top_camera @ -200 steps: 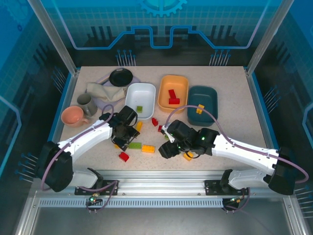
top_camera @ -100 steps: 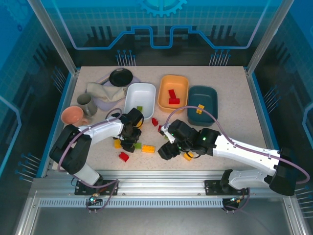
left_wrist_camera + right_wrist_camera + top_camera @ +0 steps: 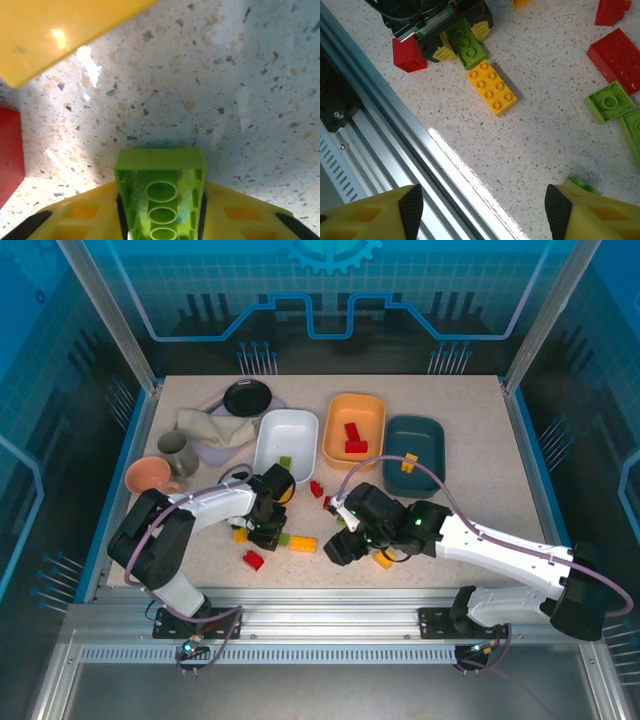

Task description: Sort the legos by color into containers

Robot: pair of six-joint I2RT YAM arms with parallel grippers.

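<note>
My left gripper (image 3: 161, 220) is shut on a green lego (image 3: 161, 192), its black pads pressed to both long sides, low over the table. From above it sits at the left gripper (image 3: 270, 532); the right wrist view shows the same green lego (image 3: 466, 45) in those fingers. A yellow lego (image 3: 492, 86) lies just beside it, a red lego (image 3: 253, 560) to its left. My right gripper (image 3: 485, 212) hangs open over bare table with nothing between its fingers. The white container (image 3: 270, 435) holds a green lego, the orange container (image 3: 372, 412) red ones, the teal container (image 3: 428, 435) a yellow one.
More green legos (image 3: 609, 101) and red legos (image 3: 619, 52) lie between the arms. A black dish (image 3: 247, 397), a cloth (image 3: 215, 428), a grey cup (image 3: 178, 452) and a pink mug (image 3: 150, 478) stand at the back left. The metal rail (image 3: 395, 145) runs along the near edge.
My left gripper has come down over the green lego and shut on it. The right gripper has barely moved and stays open.
</note>
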